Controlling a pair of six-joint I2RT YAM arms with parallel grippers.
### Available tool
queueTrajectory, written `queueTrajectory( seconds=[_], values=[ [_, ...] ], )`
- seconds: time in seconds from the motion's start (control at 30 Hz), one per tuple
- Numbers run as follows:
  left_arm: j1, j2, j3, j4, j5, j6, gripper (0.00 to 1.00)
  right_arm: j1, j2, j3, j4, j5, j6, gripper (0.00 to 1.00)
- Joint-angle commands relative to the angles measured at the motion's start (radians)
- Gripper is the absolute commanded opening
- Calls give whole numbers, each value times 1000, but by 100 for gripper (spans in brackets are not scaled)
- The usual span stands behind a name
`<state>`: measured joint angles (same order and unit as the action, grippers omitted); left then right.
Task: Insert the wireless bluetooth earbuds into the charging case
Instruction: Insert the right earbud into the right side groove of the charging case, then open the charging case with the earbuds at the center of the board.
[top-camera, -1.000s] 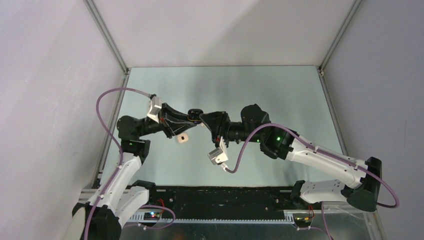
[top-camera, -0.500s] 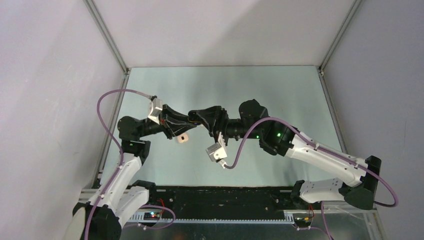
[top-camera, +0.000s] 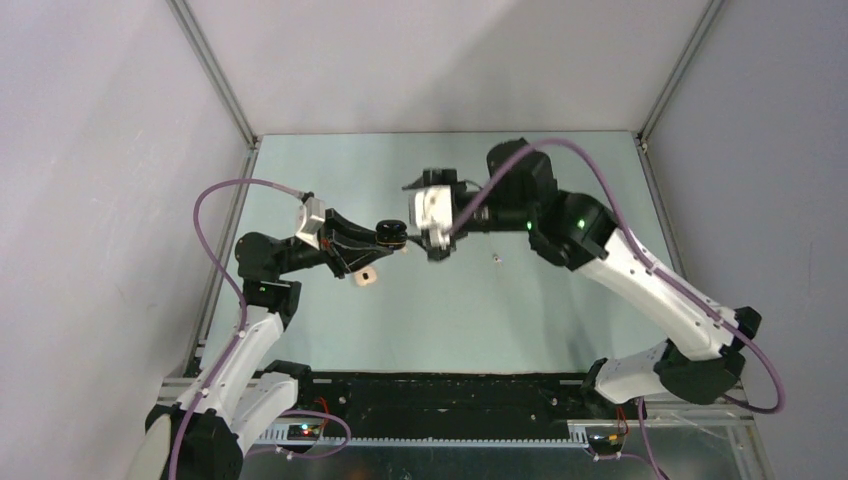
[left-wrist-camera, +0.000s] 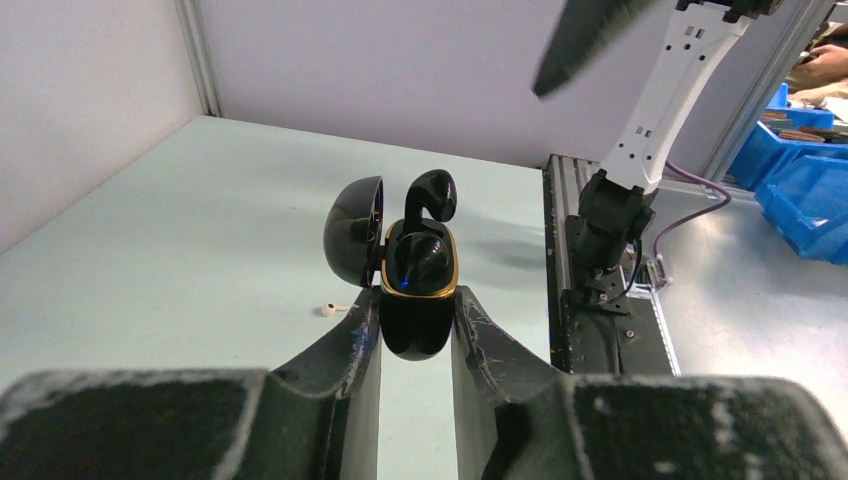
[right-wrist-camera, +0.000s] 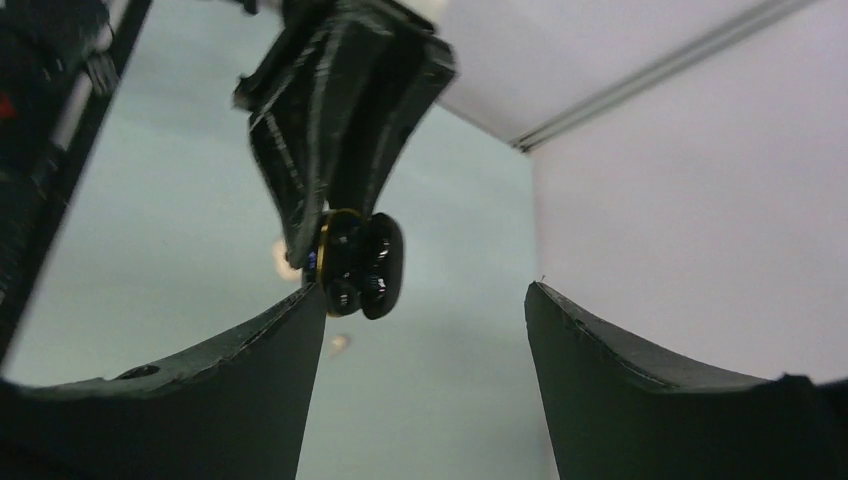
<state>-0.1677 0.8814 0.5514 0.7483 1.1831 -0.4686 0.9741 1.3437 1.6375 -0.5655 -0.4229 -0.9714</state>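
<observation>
My left gripper (left-wrist-camera: 416, 297) is shut on the black charging case (left-wrist-camera: 418, 300), which has a gold rim and an open lid. The case hangs above the table in the top view (top-camera: 392, 235). One black earbud (left-wrist-camera: 430, 196) stands partly out of the case. My right gripper (right-wrist-camera: 424, 290) is open and empty. It is raised just right of the case (right-wrist-camera: 352, 262) and apart from it. A cream earbud (left-wrist-camera: 328, 310) lies loose on the table, and shows as a small speck (top-camera: 497, 258) from above.
A cream case (top-camera: 367, 277) sits on the table below my left gripper. Metal frame rails (top-camera: 222, 265) run along the table's left and right edges, with white walls behind. The arm bases and a black cable rail (top-camera: 440, 395) line the near edge.
My right gripper opened, let go of the black earbud at the case, and moved up. My left gripper held still with the case.
</observation>
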Motion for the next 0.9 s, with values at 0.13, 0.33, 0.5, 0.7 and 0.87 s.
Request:
queueTrajectory(
  seconds=[0.13,0.33,0.5,0.7,0.87],
  values=[
    [2,-17,8,42,52,45,0,-94,140,195,-192,-150,478,77],
    [0,-33,4,30,62,46,0,-129,184,217,-188,-191,546,77],
    [-2,-40,4,15,68,48,0,-133,191,210,-180,-189,540,76],
    [-2,-41,2,10,70,53,0,-138,213,213,-168,-189,550,75],
    [-1,-44,0,9,71,58,0,-132,239,230,-163,-194,562,75]
  ],
)
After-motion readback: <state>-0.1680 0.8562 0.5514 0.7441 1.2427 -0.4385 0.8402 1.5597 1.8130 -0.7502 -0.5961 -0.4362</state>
